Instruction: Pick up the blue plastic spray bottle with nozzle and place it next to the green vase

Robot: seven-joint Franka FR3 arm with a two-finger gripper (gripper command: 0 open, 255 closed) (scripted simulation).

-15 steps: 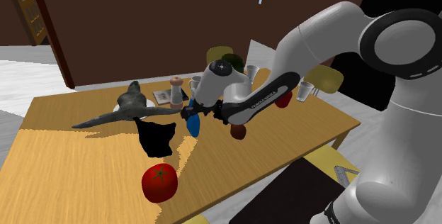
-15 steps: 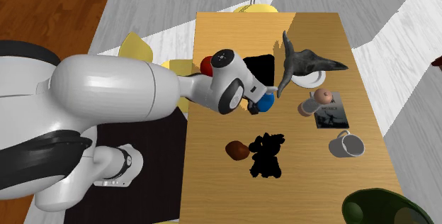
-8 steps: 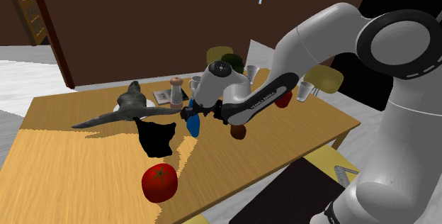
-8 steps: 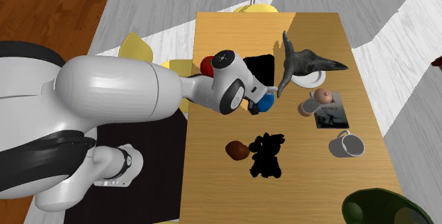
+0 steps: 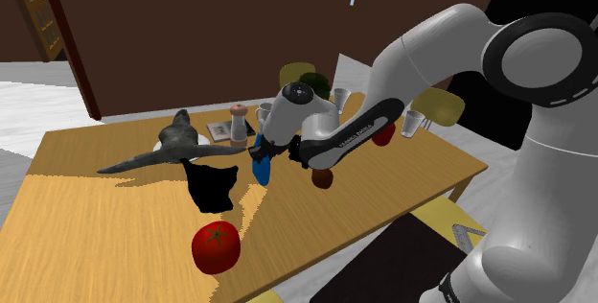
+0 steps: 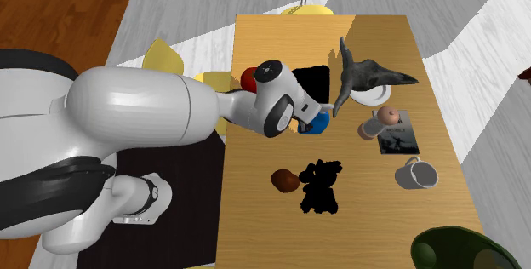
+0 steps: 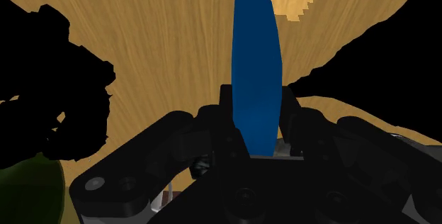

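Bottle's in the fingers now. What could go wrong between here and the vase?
1. The fingers clasp the blue bottle near one end, with most of it sticking out beyond them, so it may pivot or slip in transit.
2. The green vase stands at the second exterior view's lower right, with a mug and a grinder roughly between. A low carry could knock them.

Open tabletop (image 6: 374,229) beside the vase (image 6: 464,248); mug (image 6: 417,173) stands near it, black shape (image 6: 322,186) and brown lump (image 6: 283,180) farther off.
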